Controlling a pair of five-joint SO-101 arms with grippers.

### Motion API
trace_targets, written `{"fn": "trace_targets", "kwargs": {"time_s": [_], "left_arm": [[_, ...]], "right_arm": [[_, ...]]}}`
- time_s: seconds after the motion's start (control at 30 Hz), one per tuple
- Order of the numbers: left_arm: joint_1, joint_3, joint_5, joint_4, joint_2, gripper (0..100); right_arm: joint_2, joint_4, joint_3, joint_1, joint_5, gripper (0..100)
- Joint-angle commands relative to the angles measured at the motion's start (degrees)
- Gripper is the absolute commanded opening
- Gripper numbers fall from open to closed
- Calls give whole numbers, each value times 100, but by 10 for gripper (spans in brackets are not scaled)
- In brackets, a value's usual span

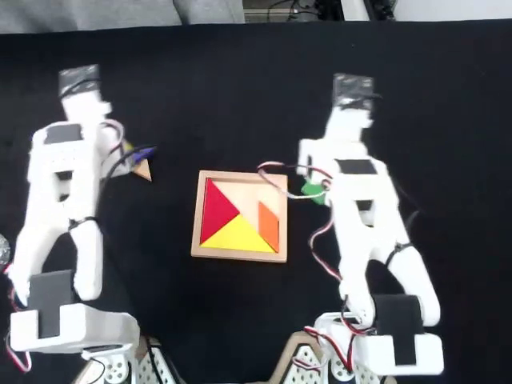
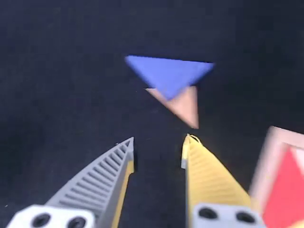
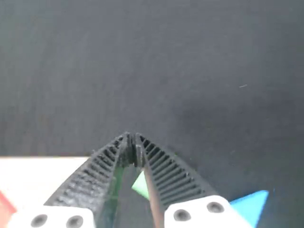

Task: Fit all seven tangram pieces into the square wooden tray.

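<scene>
Closest to the lens, the left gripper [image 2: 159, 140] stood open above the black table cover [image 1: 240, 96]. Its grey finger and its yellow finger were well apart and nothing was between them. Just ahead of the fingertips lay 2 pieces: a tan triangle [image 2: 183, 104] and, beyond it, a blue triangle [image 2: 168, 73]. The 2 touched each other, and the blue one seemed to cover 1 edge of the tan one. In the high view both lay on the cover to the left of the tray, apart from it.

The square wooden tray [image 1: 194, 216] lay flat between the 2 arms. It held 3 pieces. A red triangle [image 1: 218, 210] was against the left wall, a yellow triangle [image 1: 238, 236] was along the near wall and touched the red one, and an orange piece [image 1: 270, 224] stood by the right wall. The far part of the tray floor was bare wood.

To the right of the tray, the right gripper [image 3: 132, 140] had its black fingertips pressed together. A green piece [image 3: 140, 186] showed in the gap behind the tips, just beside the tray's right wall. I could not tell whether the fingers really pinched it. A light blue piece [image 3: 251, 202] lay on the cover near this gripper.
</scene>
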Motion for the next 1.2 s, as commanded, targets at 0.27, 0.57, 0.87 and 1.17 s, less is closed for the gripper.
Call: {"fn": "trace_targets", "kwargs": {"time_s": [0.27,0.57,0.87,1.17], "left_arm": [[-453,1842,-70,-1855,-536,170],[-567,3178,220,-3077,-1626,170],[-567,4163,220,-3938,-2576,170],[-567,4251,220,-3938,-2716,170]], "right_arm": [[1587,1442,-1789,-369,123,11],[2193,1618,-2141,-686,202,11],[2308,1495,-2237,-976,290,11],[866,1723,-1323,-1336,695,11]]}}
